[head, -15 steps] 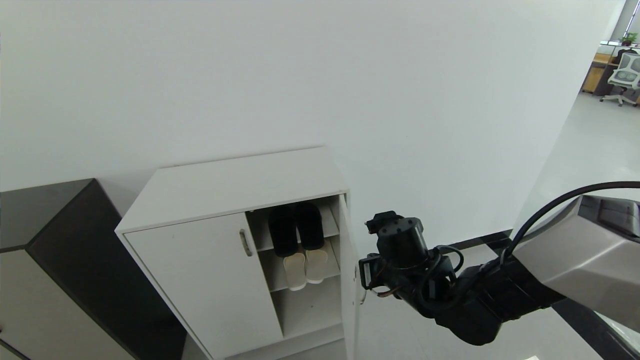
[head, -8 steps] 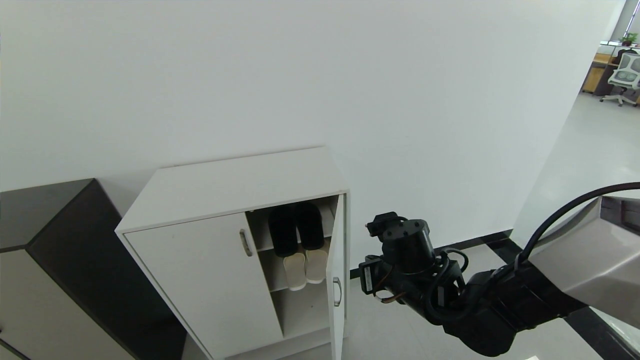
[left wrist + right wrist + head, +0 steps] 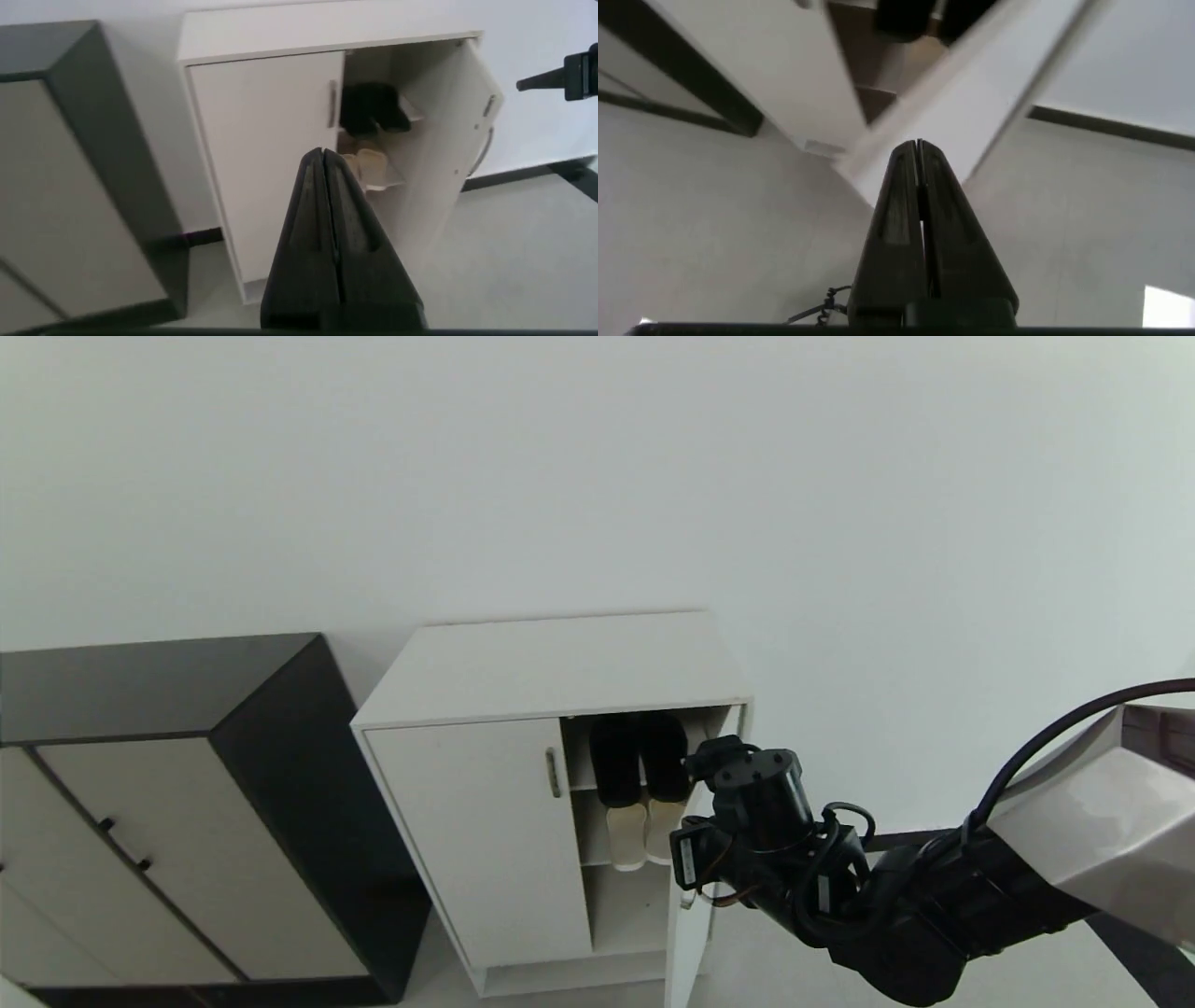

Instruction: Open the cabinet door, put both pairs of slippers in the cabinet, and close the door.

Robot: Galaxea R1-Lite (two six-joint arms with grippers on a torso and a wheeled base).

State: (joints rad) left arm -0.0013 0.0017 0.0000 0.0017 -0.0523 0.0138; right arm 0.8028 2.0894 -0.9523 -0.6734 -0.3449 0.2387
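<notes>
Now we see the white boxy 2-door cabinet [image 3: 560,667] with its right door [image 3: 448,140] ajar. Inside, the black pair of slippers [image 3: 639,761] lies on the top shelf [image 3: 580,784], the cream pair of slippers [image 3: 639,831] 1 level below. Our right gripper [image 3: 918,147], fingers pressed together, sits close by that door; touching or not, we cannot tell. Our left gripper [image 3: 320,154], fingers together too, holds nothing, well back.

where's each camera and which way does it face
Head view: on the head, looking forward and down at the cabinet; right arm shows.
Left wrist view: on the left wrist, facing the cabinet front; shut left gripper shows.
Right wrist view: on the right wrist, near the open door; shut right gripper shows.
Head and left wrist share the slippers inside.
</notes>
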